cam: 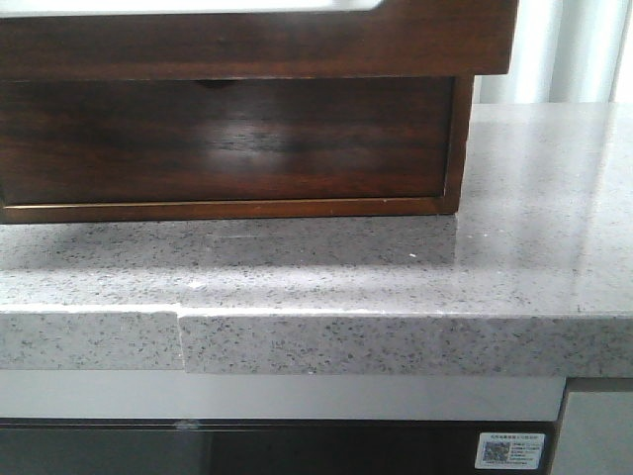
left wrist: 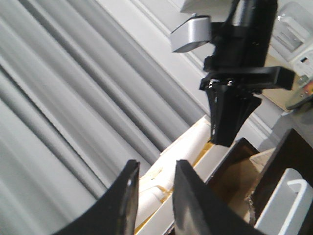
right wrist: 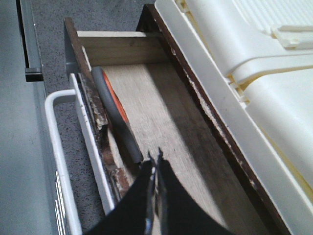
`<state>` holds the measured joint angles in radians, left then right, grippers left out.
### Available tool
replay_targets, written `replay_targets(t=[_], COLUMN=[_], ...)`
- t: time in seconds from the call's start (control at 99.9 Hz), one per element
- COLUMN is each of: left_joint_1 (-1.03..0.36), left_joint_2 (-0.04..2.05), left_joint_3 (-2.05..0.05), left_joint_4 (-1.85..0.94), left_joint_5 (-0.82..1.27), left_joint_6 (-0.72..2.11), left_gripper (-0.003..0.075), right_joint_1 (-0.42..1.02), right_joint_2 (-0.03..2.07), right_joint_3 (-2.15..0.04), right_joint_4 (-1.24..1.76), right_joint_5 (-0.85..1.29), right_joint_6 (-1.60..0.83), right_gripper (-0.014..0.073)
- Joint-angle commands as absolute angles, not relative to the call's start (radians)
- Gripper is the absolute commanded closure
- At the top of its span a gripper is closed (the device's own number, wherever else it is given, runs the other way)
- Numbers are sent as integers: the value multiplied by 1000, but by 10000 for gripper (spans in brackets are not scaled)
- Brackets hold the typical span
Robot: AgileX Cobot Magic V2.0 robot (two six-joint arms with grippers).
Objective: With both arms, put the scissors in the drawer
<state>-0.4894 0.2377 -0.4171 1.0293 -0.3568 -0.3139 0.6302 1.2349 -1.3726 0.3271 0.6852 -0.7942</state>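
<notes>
Pulled out over the chest's lower front (cam: 227, 139), on a speckled grey countertop (cam: 396, 267): the drawer (cam: 247, 45), dark-brown and glossy, with white along its top. Inside the drawer (right wrist: 161, 122), lying flat against its front wall: the scissors (right wrist: 115, 112), with grey and orange handles, on the pale wood floor. Poised over the open drawer, just beside the near end of the scissors: the right gripper (right wrist: 154, 164), fingers pressed together with nothing seen between them; cannot tell whether touching the scissors. Same right gripper (left wrist: 226, 132) seen from the left wrist, pointing down at the drawer (left wrist: 234, 171). Held apart from it, away from the drawer: the left gripper (left wrist: 152, 196), fingers spread and holding nothing. Atop the chest: a cream plastic cover (right wrist: 244, 73).
</notes>
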Motion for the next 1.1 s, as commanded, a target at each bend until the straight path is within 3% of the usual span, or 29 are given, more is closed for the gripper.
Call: replay_targets(t=[0.0,0.28,0.46,0.801,1.091], left_joint_1=[-497,-497,-497,-497,-497], left_joint_2=[179,38,32,32,32], left_joint_3=[-448,-389,-282,-177,-175], left_joint_4=[989,976,824,731,731], left_joint_5=[-305,-174,-170,-169,-168], left_joint_6=[-410,-577,-603,-603,-603], left_gripper=[719,739,739,739,739], right_joint_1=[631,631,631,631,631], right_joint_2=[1134,813,578,206,97], right_joint_3=[-1359,-1043,-776,-420,-302], right_joint_4=[344,427,464,470,481], right_joint_5=[604,283,121,126,143], right_joint_6=[-775,-764,-763,-763,-763], right_gripper=[650,650,650,651,651])
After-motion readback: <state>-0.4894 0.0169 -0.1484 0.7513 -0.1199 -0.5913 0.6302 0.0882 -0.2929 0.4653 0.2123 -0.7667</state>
